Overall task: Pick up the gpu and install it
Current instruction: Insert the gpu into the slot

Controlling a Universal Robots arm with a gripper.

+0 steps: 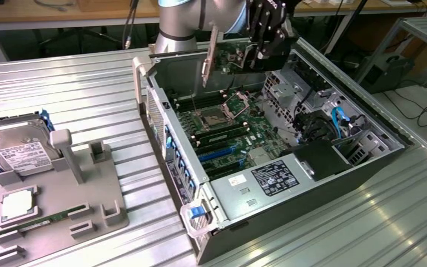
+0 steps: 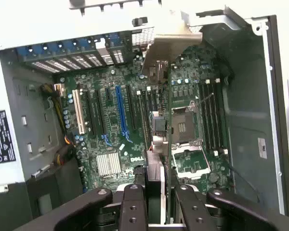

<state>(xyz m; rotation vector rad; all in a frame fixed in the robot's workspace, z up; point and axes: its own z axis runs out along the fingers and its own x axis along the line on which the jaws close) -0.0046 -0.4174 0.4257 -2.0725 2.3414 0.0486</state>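
Ribbed metal table (image 1: 87,83), workbenches and cables behind it.

Open computer case (image 1: 310,222) lies on its side, mainboard (image 1: 228,128) facing up.
- The grey arm (image 1: 180,22) comes in from the far edge. Its wrist points straight down over the far end of the case.
- The black claw (image 1: 254,58) sits above the case rim.

Grey parts tray (image 1: 102,189) is at the exterior view's left, well apart from the case.
- It carries a hard drive (image 1: 17,150) with a white label; I can't read the text.
- A processor chip (image 1: 17,203) and a green memory stick (image 1: 46,218) lie nearer the front of the tray.

The power supply sticker (image 1: 274,178) is black and white with fine print I can't read. A second black sticker (image 2: 0,137) on the case wall shows symbols and small print.

White "DELL" lettering (image 2: 137,155) is printed on the mainboard, next to a small finned heatsink (image 2: 108,163).

The claw is closed partway, its fingers (image 2: 133,207) clamped on the gpu (image 1: 232,58).
- The gpu hangs upright and edge-down in the air over the mainboard, not in any slot. Its metal bracket (image 1: 212,53) is on the exterior view's left.
- From the wrist the gpu (image 2: 155,168) shows edge-on. It lines up between the black slots beside the blue slot (image 2: 120,110) and the empty processor socket (image 2: 183,127).
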